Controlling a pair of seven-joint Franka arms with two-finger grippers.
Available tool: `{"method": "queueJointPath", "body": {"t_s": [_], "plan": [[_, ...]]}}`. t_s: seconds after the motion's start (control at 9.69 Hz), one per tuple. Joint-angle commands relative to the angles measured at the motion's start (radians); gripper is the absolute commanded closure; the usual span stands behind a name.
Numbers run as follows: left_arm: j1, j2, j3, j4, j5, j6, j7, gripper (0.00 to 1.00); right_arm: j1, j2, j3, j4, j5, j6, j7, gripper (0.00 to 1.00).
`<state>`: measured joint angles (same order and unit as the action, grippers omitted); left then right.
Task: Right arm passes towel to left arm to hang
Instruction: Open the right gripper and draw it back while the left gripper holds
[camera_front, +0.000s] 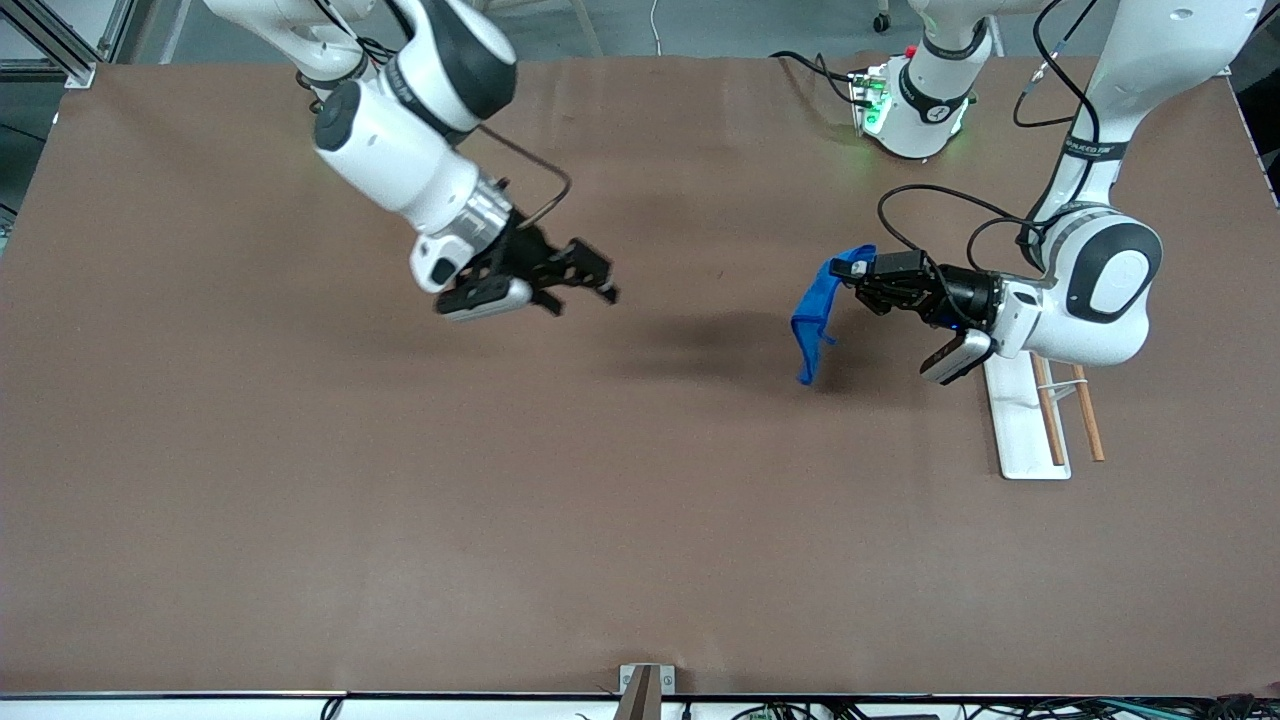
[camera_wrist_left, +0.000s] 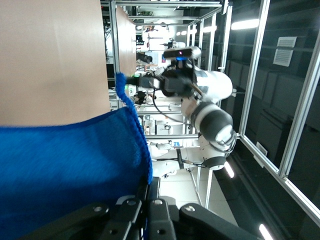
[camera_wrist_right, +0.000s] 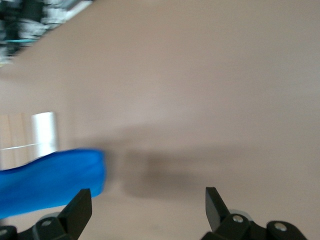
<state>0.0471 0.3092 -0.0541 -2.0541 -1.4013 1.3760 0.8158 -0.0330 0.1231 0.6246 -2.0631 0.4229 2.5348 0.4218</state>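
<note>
Handover looked done: my left gripper was clamped on the towel, dangling near the rack. My right gripper hung empty, fingers spread, well apart. Hanging remained.

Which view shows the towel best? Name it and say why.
The front view: the whole towel hangs from the left tool above the table. The left wrist view shows only a blue expanse at the fingers; the right wrist view catches one blurred end at its left edge, beyond the open right tool.
</note>
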Motion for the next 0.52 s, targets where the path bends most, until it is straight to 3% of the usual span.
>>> {"method": "queueJointPath", "body": {"t_s": [0.0,0.21,0.41], "plan": [[-0.006,0.016,0.003,0.067,0.127,0.043,-0.08,1.0,-0.015,-0.054,-0.122,-0.032,-0.166,-0.106,0.02,0.0],[-0.004,0.014,0.003,0.174,0.337,0.066,-0.194,1.0,-0.015,-0.062,-0.227,-0.003,-0.274,-0.172,0.012,0.0],[0.0,-0.012,0.003,0.244,0.483,0.063,-0.243,1.0,-0.015,-0.069,-0.325,0.091,-0.428,-0.327,0.012,0.0]]}}
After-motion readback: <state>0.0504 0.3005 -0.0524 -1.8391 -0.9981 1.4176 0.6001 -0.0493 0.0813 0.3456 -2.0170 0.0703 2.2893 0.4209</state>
